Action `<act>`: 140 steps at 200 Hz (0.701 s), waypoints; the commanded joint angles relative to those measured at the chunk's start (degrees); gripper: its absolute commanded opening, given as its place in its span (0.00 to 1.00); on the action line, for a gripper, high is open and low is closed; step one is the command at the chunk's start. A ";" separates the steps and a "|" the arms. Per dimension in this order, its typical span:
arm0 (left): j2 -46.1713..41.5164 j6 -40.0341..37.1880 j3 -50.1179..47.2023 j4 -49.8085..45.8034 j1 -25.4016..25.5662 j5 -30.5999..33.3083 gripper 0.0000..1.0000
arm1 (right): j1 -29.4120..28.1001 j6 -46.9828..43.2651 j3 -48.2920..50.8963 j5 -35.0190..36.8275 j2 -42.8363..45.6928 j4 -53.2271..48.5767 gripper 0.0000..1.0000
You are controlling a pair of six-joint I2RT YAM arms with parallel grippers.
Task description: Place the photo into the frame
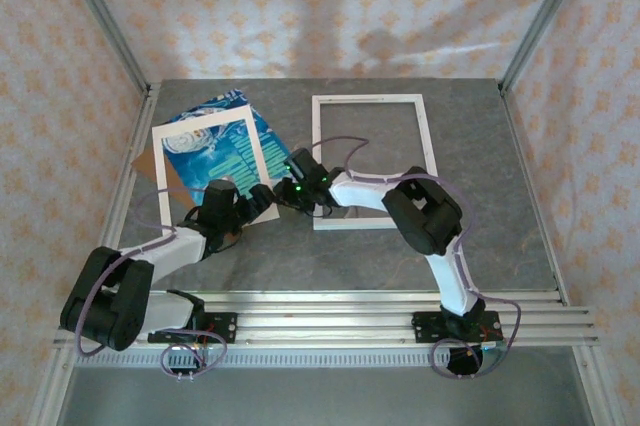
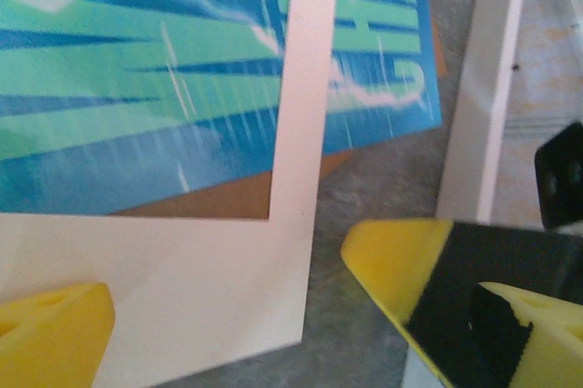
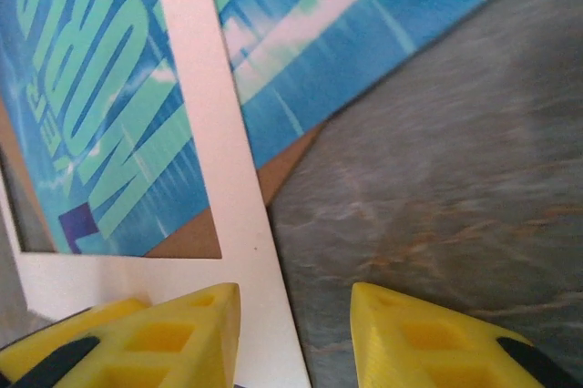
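Note:
The blue-teal photo (image 1: 215,156) (image 2: 137,69) (image 3: 319,42) lies at the table's left, on a brown backing board (image 1: 143,161) and partly under a cream mat (image 1: 205,124) (image 2: 182,288) (image 3: 196,87). The white frame (image 1: 425,136) (image 2: 487,106) lies flat to its right with nothing inside it. My left gripper (image 1: 255,208) (image 2: 291,342) is open at the mat's near right corner. My right gripper (image 1: 283,194) (image 3: 296,333) reaches in from the right, partly open. Its jaws straddle the mat's right edge, one finger over the mat and the other over bare table. Neither grips anything.
The grey table (image 1: 480,236) is bounded by metal rails along its sides and near edge, with patterned walls behind. One yellow-and-black finger (image 2: 401,260) of the right gripper sits close to the left gripper, so the two hands are crowded together.

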State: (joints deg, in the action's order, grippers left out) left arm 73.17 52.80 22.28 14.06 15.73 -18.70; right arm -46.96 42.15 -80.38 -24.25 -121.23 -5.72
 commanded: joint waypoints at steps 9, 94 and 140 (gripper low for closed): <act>0.10 3.26 1.97 -3.45 2.57 -2.69 1.00 | 2.92 -4.67 0.91 3.29 3.08 -4.61 0.36; -11.07 -6.09 4.94 -24.69 -6.93 3.08 1.00 | -0.11 -4.95 -0.68 0.74 2.40 -6.41 0.35; -9.27 -6.74 2.24 -22.82 -8.15 2.65 1.00 | -2.39 -6.01 -2.60 2.06 0.88 -10.11 0.41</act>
State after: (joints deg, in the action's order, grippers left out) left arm 62.76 47.83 25.71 -7.49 8.08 -16.69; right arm -47.55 37.15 -81.36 -22.20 -120.44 -11.05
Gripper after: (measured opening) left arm 0.998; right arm 0.395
